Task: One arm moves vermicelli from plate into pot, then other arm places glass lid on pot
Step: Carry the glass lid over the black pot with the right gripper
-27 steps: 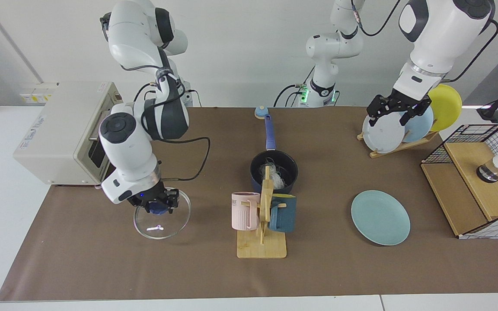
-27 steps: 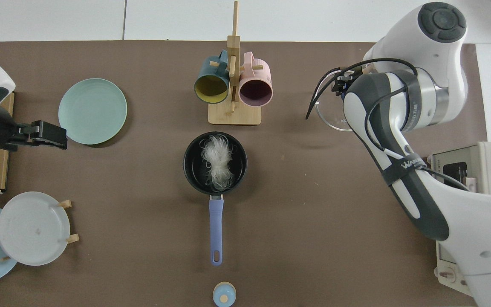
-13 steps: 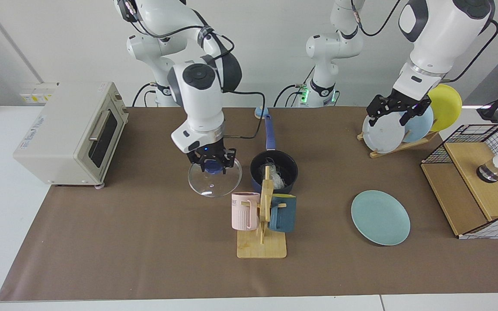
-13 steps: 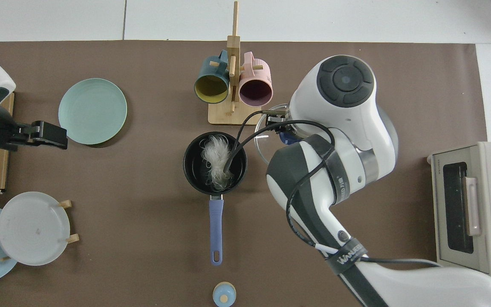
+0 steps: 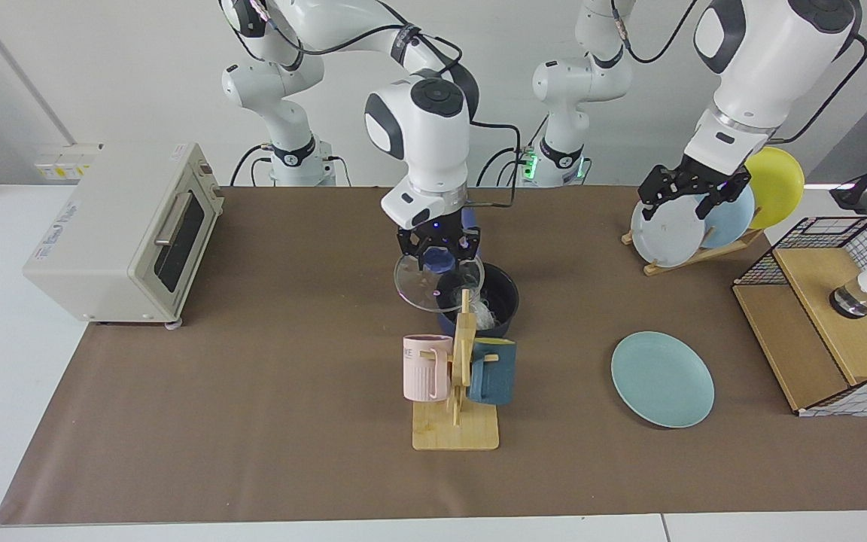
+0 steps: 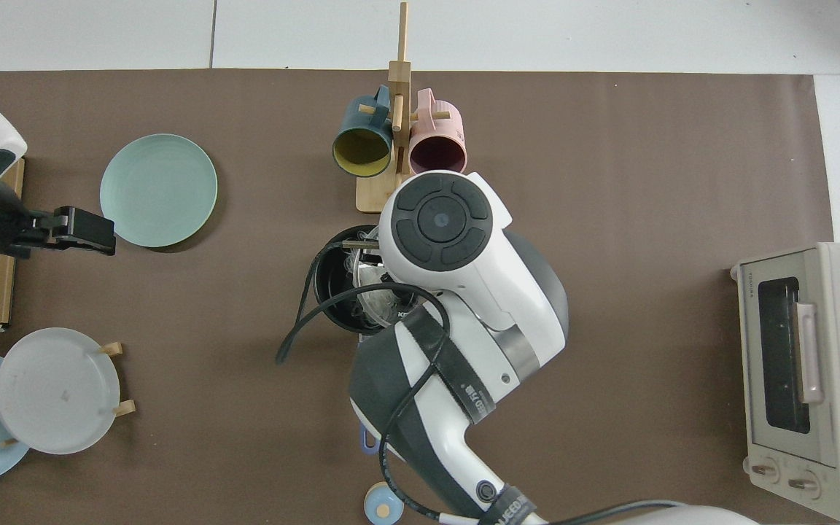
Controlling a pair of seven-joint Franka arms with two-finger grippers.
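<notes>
The right arm reaches over the table middle; the left arm waits near the plate rack. The pot (image 5: 488, 299) holds the noodles (image 5: 483, 312). The right gripper (image 5: 438, 248) is clamped on the knob of the glass lid (image 5: 426, 290), which hangs tilted, overlapping the pot's rim on the toaster side. The left gripper (image 5: 693, 194) stands with fingers apart.
</notes>
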